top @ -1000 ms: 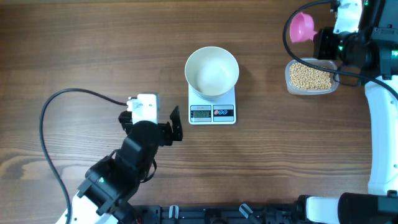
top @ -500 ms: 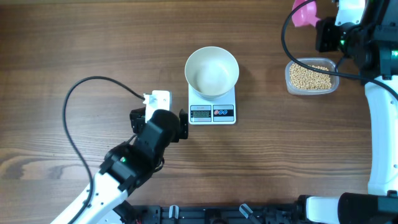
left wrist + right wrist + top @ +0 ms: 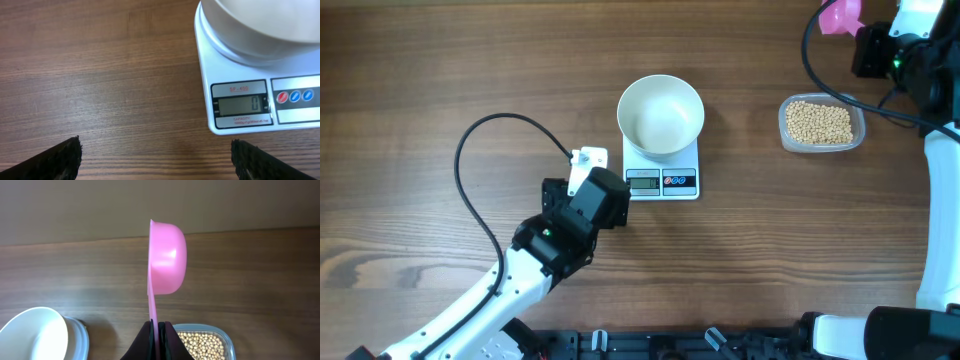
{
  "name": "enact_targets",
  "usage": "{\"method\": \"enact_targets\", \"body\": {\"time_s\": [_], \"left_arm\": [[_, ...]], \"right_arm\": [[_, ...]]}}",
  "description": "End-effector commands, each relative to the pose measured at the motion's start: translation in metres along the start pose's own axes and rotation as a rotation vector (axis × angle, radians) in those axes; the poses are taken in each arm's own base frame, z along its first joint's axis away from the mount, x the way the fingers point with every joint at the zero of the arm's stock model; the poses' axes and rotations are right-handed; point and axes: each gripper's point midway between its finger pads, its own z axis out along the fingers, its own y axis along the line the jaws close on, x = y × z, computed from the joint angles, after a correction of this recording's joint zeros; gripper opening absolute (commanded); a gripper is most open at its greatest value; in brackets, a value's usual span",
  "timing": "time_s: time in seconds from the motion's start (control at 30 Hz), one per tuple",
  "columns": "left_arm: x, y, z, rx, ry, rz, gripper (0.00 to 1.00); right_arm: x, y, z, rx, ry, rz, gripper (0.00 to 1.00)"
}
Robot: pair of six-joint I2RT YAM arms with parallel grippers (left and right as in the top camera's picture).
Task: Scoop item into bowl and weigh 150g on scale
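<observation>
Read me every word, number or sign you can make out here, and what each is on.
"0": on the display of the scale.
"SF-400", letters uncertain: small red print above the display.
Red line under the display: too small to read.
Signs on the three round buttons: too blurred.
No other text shows.

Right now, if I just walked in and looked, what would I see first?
The bright pink scoop jumps out: the right tool pinches its handle and holds it turned on its side, up near the far right corner of the table. Close by sits a clear tub of tan beans. In the middle, an empty white bowl stands on a small white scale.
</observation>
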Motion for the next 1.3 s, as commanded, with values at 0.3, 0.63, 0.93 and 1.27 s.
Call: {"method": "enact_targets", "body": {"time_s": [0.3,0.63,0.93,1.27], "left_arm": [[0.003,0.004,0.004,-0.027,0.01,0.01,1.0],[0.003,0.004,0.004,-0.027,0.01,0.01,1.0],[0.003,0.004,0.004,-0.027,0.01,0.01,1.0],[0.003,0.004,0.004,-0.027,0.011,0.01,1.0]], "right_arm": [[-0.026,-0.019,-0.002,0.034,-0.112,0.018,0.04],[-0.023,-0.012,-0.002,-0.006,-0.099,0.019,0.04],[0.007,0.002,-0.001,-0.085,0.022,0.055,0.04],[0.024,0.004,-0.002,-0.088,0.093,0.077,0.04]]}}
